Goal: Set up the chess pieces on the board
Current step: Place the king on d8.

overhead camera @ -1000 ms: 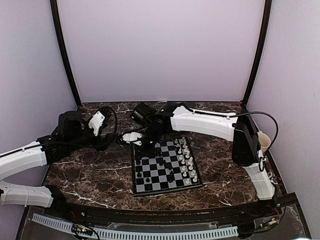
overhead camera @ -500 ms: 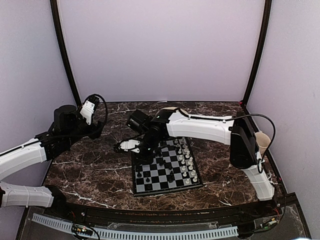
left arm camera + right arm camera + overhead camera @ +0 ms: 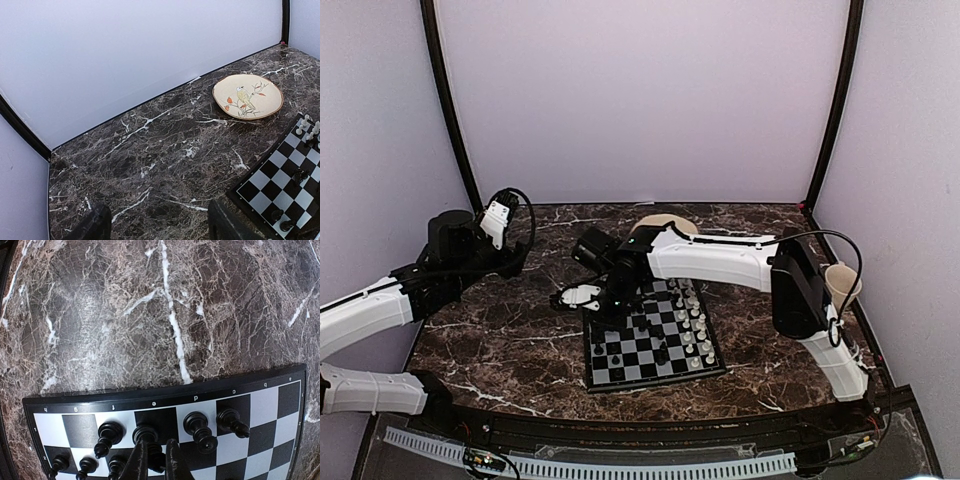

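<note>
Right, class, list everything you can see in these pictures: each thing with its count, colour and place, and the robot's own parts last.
board: one, black and white checks, middle of the table.
white chess pieces: many, too small to count, board's right side.
black chess pieces: several, board's left side, a few mid-board.
plate: one, beige with a bird, behind the board.
cup: one, pale, far right.
table: one, dark marble.
left gripper: one, black, open, over bare table.
right gripper: one, black, shut on a black piece at the board's left edge.
</note>
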Controlling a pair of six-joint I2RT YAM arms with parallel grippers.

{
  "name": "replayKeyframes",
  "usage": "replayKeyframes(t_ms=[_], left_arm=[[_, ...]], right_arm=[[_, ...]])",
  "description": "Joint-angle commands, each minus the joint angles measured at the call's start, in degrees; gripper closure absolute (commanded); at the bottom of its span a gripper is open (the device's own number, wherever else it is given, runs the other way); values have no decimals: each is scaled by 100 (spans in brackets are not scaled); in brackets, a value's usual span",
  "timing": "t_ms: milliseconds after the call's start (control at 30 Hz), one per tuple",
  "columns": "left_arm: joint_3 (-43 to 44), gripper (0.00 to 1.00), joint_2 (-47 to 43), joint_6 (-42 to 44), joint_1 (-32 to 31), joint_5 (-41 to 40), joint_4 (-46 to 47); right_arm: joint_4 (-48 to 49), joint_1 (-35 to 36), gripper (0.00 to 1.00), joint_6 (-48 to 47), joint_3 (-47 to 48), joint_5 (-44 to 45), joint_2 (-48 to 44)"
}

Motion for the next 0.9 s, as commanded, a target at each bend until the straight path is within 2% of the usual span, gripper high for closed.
replayKeyframes(t_ms=[0, 633, 867], left_arm=[[126, 32, -117, -53, 26, -26, 90], [133, 32, -108, -51, 23, 15, 68], [126, 32, -108, -36, 23, 26, 62]], right_arm=[[68, 13, 91, 35, 164, 108, 68], [92, 12, 88, 70, 278, 39, 195], [60, 11, 82, 74, 263, -1, 186]])
